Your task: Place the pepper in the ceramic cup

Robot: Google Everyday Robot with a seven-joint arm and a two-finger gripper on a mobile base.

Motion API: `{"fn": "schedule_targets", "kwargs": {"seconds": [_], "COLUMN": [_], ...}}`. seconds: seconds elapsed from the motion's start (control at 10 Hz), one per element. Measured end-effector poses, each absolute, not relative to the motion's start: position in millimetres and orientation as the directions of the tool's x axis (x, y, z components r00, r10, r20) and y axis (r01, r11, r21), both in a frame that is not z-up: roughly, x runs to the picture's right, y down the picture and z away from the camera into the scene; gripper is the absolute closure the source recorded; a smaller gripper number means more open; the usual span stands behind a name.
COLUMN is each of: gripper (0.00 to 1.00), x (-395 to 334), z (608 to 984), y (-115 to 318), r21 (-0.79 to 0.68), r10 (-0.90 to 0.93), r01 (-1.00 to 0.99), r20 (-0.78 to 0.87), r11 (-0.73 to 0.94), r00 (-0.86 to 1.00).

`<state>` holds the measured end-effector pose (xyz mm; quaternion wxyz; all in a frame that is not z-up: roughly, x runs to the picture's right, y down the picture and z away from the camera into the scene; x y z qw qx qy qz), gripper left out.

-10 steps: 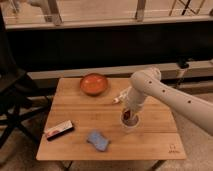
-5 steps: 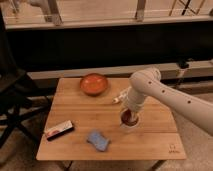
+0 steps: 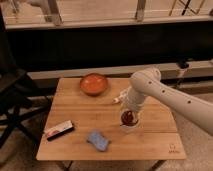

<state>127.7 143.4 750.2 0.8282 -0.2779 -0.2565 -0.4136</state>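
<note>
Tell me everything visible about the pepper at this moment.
The pepper is small, dark red and slightly glossy. It sits at the mouth of the pale ceramic cup, filling most of the opening, on the right part of the wooden table. The gripper is directly above it, at the end of the white arm; whether it touches the pepper cannot be told. No stem is discernible.

Glossy dark red pepper (image 3: 129,118) (gripper (image 3: 131,111) above), wooden slatted table (image 3: 110,112), smooth orange bowl (image 3: 94,83)

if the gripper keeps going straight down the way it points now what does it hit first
Probably the pepper, which sits right beneath the gripper at the mouth of the ceramic cup. Any gap between them is unclear.
</note>
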Motion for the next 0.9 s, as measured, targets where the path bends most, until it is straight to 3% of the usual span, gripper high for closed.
{"fn": "schedule_targets", "kwargs": {"seconds": [0.5,0.9], "gripper": [0.2,0.2], "x": [126.9,125.9], "z": [751.4,753.0], "y": [142.6,141.3], "r21": [-0.252,-0.248], "r10": [-0.545,-0.552], "r01": [0.833,0.839], "r20": [0.657,0.657], "r11": [0.493,0.485], "r00": [0.521,0.513]}}
